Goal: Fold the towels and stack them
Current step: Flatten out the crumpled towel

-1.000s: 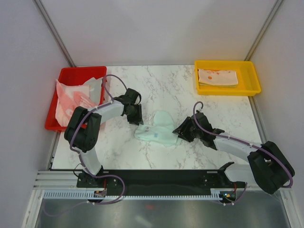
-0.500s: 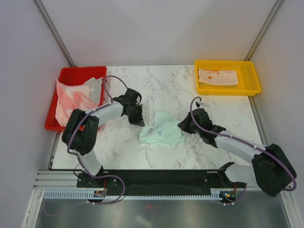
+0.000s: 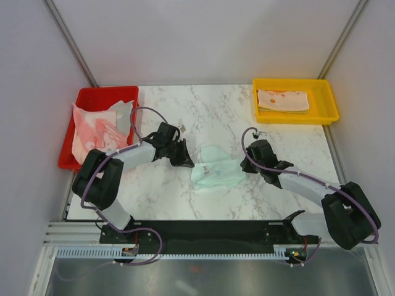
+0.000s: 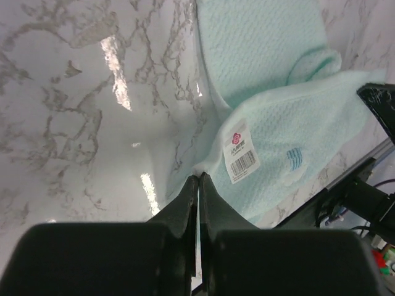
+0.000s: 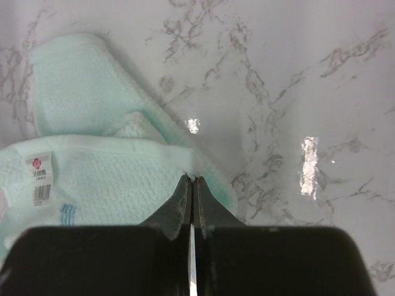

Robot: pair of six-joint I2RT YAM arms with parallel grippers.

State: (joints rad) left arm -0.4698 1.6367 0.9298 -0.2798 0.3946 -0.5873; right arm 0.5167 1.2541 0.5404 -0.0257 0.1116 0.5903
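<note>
The step in hand looks like the folding of one cloth. The soft, waffle-textured mint green towel (image 3: 216, 172) lies rumpled and partly doubled over itself in the middle of the glossy white marble-patterned tabletop (image 3: 203, 111), between the two arms. The left gripper (image 4: 199, 177) is clenched on the towel's left edge, its jaws pressed together with a sliver of cloth nipped at their tips, just beside a small white barcode tag (image 4: 239, 151). The right gripper (image 5: 191, 179) is clenched the same way on the edge of the upper layer at the towel's right side.

The next move probably calls for the left gripper to let go and take a fresh hold, as the limp cloth is still rumpled. With so little fabric in each pinch, an uneven pull could let a corner slip.

At the far left, a red plastic tray (image 3: 99, 92) holds loose, crumpled pink towels (image 3: 92, 126). At the far right, a yellow plastic tray (image 3: 296, 82) holds a flat, folded peach towel (image 3: 282, 100), likely where the stack is built
</note>
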